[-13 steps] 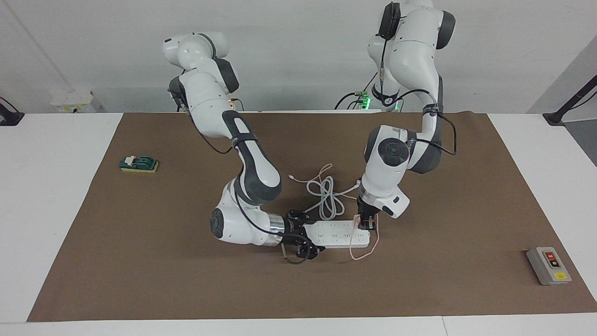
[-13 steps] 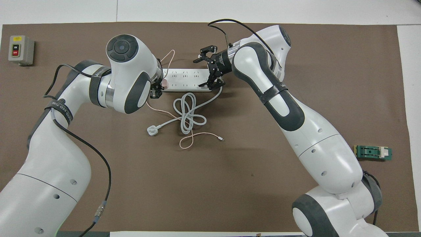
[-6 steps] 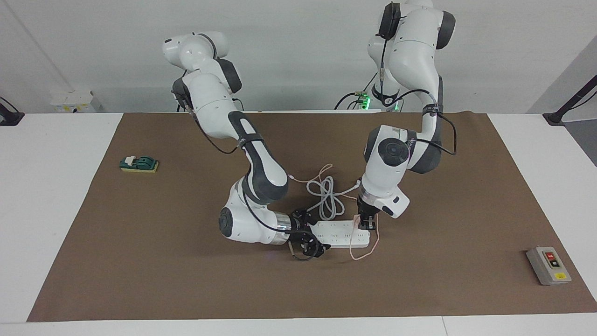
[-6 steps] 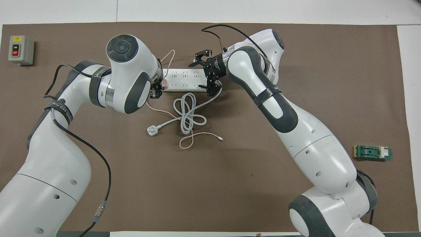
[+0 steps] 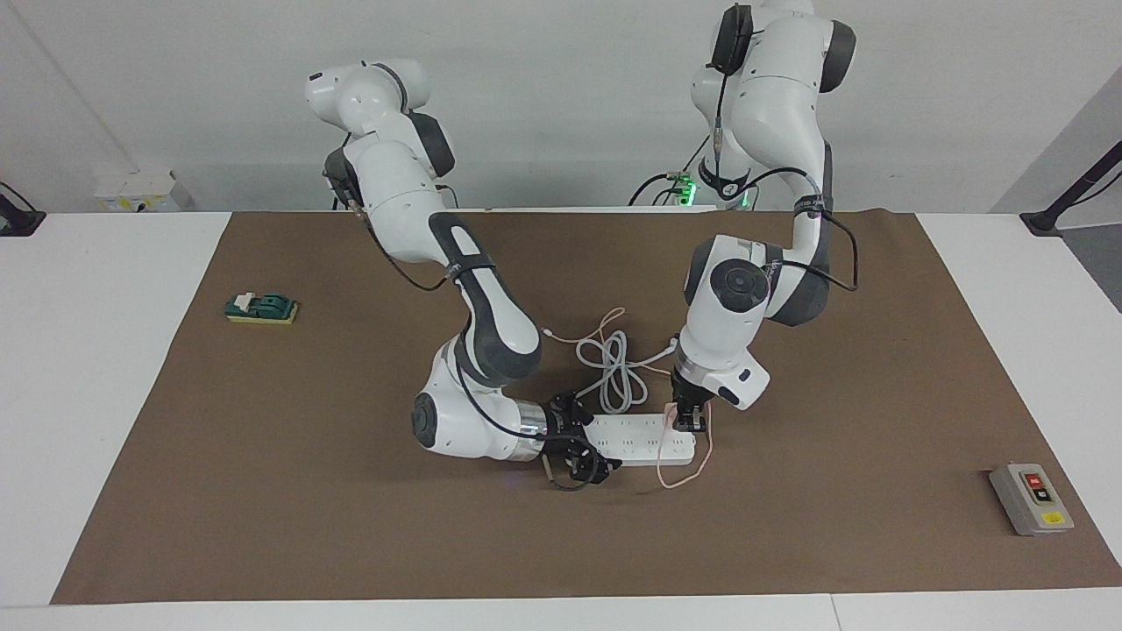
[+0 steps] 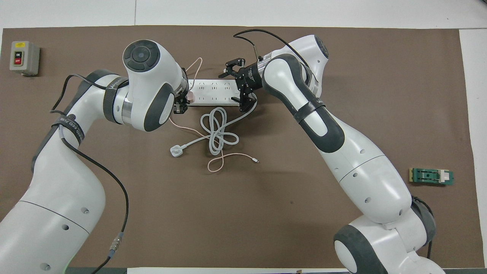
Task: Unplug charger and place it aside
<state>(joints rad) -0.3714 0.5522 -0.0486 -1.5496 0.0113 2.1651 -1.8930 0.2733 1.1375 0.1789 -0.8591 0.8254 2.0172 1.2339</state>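
At the power strip's [image 5: 638, 438] end toward the left arm, the charger [image 6: 190, 97] is sitting plugged in, and the left hand [image 5: 689, 419] is coming straight down on it, clenched around its pink body. Its thin pink cable [image 5: 688, 473] is looping onto the brown mat [image 5: 263, 491] just beside the strip. At the strip's other end, the right hand [image 5: 585, 445] is lying low on the counter [image 5: 88, 350] with its fingers spread on either side of the strip's end. A coiled white cord [image 6: 217, 131] is lying nearer to the robots than the strip.
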